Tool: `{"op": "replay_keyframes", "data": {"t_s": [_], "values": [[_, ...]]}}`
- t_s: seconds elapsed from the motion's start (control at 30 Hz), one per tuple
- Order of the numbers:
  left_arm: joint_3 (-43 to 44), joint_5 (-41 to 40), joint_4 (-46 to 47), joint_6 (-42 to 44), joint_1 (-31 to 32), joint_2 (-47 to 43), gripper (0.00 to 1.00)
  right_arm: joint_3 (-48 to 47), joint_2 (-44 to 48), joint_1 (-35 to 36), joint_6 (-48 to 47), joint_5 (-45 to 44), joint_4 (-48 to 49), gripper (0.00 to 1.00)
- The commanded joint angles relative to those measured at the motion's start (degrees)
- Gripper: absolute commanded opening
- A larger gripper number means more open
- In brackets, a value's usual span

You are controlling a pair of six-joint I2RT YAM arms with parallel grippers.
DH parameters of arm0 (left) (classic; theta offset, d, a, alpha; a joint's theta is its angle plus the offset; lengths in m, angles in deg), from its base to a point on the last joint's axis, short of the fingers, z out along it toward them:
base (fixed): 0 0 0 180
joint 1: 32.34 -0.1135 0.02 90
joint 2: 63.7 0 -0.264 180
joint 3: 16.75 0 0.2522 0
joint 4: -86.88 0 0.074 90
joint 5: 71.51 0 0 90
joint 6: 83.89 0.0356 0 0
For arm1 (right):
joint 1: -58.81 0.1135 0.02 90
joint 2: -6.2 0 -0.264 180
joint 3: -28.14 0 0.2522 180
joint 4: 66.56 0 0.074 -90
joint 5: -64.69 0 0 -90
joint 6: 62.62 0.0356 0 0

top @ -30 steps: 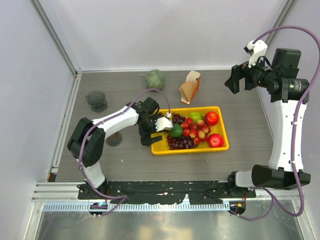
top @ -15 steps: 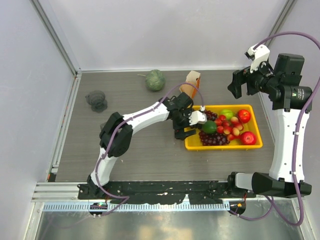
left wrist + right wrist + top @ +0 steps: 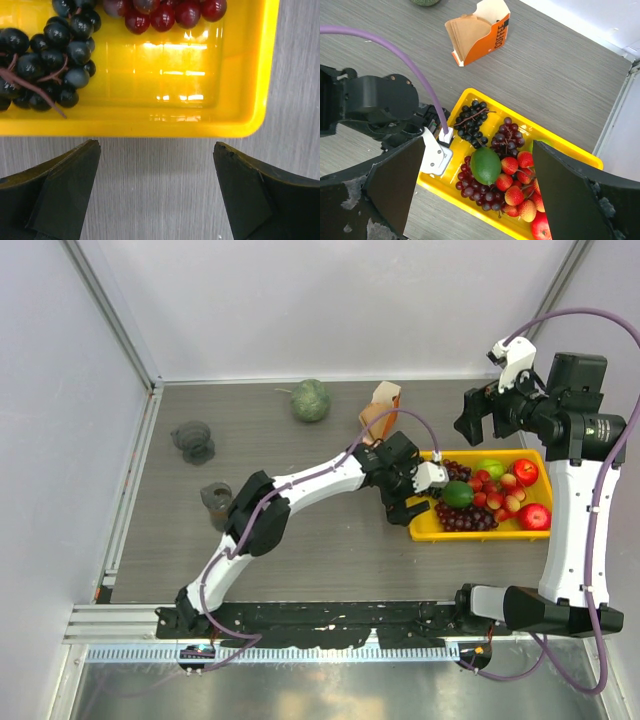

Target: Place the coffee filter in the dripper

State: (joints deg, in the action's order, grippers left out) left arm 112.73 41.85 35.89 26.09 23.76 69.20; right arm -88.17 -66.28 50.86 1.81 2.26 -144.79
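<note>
The left hand [image 3: 156,147] is low over the counter with its dark fingers [image 3: 65,185] spread wide and nothing between them but bare grey wood-grain. Just past their tips is the near wall of the glossy yellow plastic tray [image 3: 150,131]; I cannot tell whether they touch it. The right hand [image 3: 478,142] is raised high by the counter's right edge, its fingers also apart and empty.

I judge the task proper not yet begun. The left hand is busy with the tray, not with paper, and no loose thin light-brown paper coffee filter shows anywhere. The only filters seen are the upright brown papers [image 3: 465,30] in the white-and-orange card pack [image 3: 492,25] by the far edge. The smoky dark-grey see-through plastic cone dripper [image 3: 192,440] sits empty near the far-left corner, well apart from both hands. The next move calls for leaving the tray, pinching one sheet off the stack without dragging its neighbours, and carrying it across to the dripper.

The left wrist view shows only the tray's rim, dark grapes [image 3: 45,60] and counter. The right wrist view adds the pack and a green lime [image 3: 485,166]. Only the overhead view shows the dripper and the small glass jug [image 3: 215,504] near the left edge.
</note>
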Motion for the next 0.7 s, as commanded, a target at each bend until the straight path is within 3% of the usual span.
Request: {"op": "replay_keyframes", "data": {"t_s": [0.0,0.1,0.27,0.5,0.67], "values": [[-4.9,1.5,-0.3,-0.8,-2.8,-12.5,0.99,-1.8,-1.1,0.0,1.5,4.1,2.0,0.96],[-13.6,1.4,-1.1,0.6,-6.3,-24.0,0.99,-1.0,-1.7,0.0,3.3,6.2,5.1,0.95],[-18.0,4.2,-5.4,-3.1,-16.5,-37.5,0.99,0.1,-3.0,0.1,5.7,8.1,7.8,0.96],[-20.6,4.5,-12.3,-5.0,-34.1,-47.8,0.99,-0.1,-5.3,0.6,7.3,9.7,8.6,0.96],[-30.5,9.9,-20.1,3.5,-48.4,-56.7,0.99,0.9,-5.3,1.4,6.9,9.2,8.7,0.95]]}}
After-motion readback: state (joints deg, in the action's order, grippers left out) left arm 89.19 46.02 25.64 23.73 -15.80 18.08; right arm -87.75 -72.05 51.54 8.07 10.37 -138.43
